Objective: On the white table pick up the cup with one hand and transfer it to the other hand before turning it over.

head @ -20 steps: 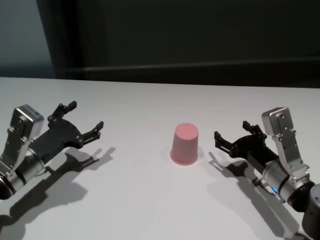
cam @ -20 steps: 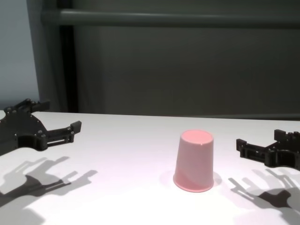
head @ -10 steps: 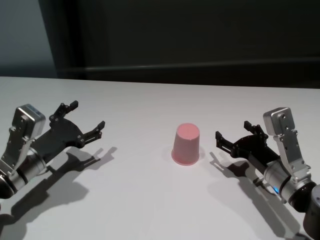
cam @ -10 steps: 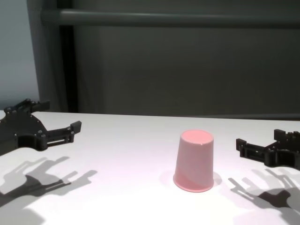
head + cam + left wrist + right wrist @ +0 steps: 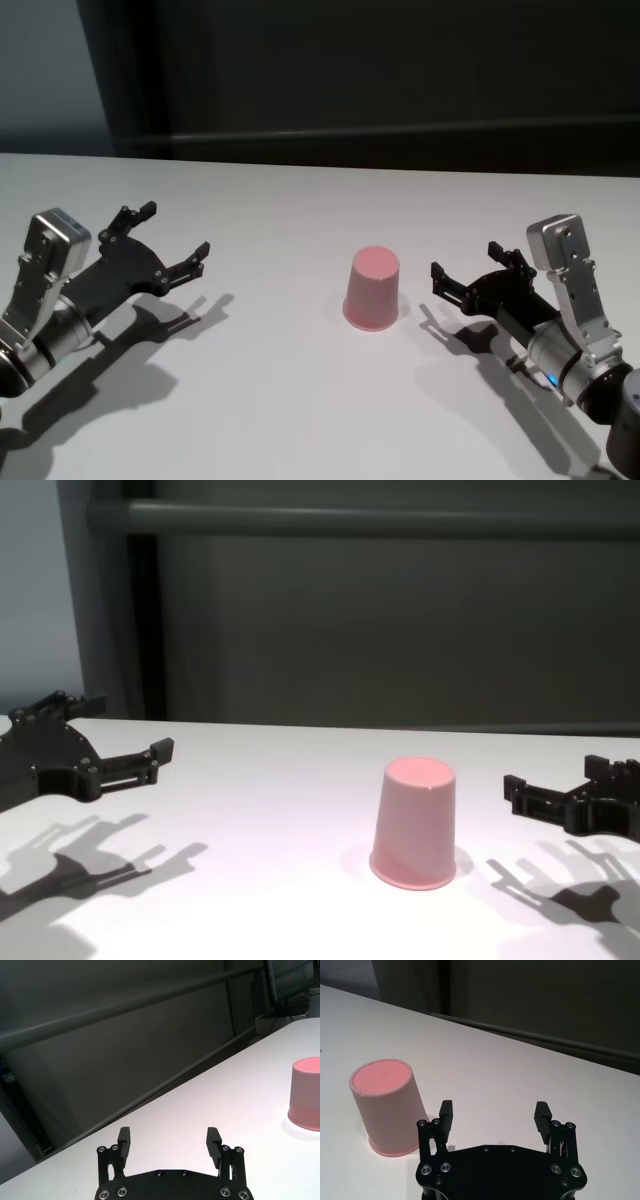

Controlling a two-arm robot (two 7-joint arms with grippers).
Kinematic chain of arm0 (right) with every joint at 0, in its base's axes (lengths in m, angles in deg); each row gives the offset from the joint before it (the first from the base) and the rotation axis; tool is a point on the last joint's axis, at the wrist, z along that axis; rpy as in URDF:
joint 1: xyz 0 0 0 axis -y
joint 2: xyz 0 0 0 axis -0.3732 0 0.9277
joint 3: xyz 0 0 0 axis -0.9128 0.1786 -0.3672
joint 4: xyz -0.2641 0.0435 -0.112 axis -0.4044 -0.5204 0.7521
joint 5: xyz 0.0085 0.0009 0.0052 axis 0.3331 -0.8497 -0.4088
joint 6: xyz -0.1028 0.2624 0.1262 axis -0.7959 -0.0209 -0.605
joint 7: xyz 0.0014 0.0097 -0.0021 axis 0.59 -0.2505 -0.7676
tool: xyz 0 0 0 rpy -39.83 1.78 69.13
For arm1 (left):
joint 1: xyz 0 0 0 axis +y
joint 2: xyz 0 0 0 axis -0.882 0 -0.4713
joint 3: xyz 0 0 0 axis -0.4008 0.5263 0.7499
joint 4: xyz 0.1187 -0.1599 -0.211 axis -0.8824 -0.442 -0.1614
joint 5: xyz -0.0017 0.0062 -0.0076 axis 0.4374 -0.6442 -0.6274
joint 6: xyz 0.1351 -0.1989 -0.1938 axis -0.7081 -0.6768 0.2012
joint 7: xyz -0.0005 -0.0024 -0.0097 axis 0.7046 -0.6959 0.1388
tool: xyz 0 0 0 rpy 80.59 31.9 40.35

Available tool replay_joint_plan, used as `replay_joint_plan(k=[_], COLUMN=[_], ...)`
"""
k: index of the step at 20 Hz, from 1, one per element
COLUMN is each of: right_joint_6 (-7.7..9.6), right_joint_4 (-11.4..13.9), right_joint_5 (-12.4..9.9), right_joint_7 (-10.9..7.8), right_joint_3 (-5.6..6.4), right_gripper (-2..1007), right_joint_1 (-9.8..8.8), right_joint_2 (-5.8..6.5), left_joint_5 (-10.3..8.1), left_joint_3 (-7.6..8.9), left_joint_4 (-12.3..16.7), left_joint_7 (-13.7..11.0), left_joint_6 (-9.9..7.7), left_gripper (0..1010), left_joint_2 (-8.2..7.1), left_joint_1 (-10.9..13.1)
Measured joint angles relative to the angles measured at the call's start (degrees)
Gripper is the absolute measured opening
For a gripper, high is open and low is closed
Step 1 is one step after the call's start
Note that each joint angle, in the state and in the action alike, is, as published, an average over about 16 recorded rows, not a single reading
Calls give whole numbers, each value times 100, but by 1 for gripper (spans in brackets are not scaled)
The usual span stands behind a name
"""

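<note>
**Cup upside down on worktop, both grippers spread and empty**

Behind the white worktop (image 5: 300,400) a dark wall with a horizontal rail (image 5: 380,520) is seen; nothing is placed between the cup and either gripper. The pink cup (image 5: 372,288) is stood upside down, rim on the worktop and flat base up, right of centre. The fingers (image 5: 446,1112) of the right gripper (image 5: 465,272) are spread wide and nothing is held or touched; the cup is found just beside them, apart. The left gripper (image 5: 168,240) is likewise spread wide and empty, well apart from the cup. Both grippers are held low above the worktop, each pointed inward towards the cup, with shadows cast beneath.
</note>
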Motion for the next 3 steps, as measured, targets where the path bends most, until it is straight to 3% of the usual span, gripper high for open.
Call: replay_joint_plan(k=[3], right_joint_6=[0], right_joint_4=[0], right_joint_5=[-1], right_joint_7=[0], right_joint_3=[0], right_gripper=[1001], right_joint_1=[1], right_joint_2=[0], left_joint_5=[0], left_joint_3=[0], left_joint_4=[0], left_joint_7=[0], left_joint_6=[0], left_gripper=[1002], left_joint_2=[0], left_joint_1=[0])
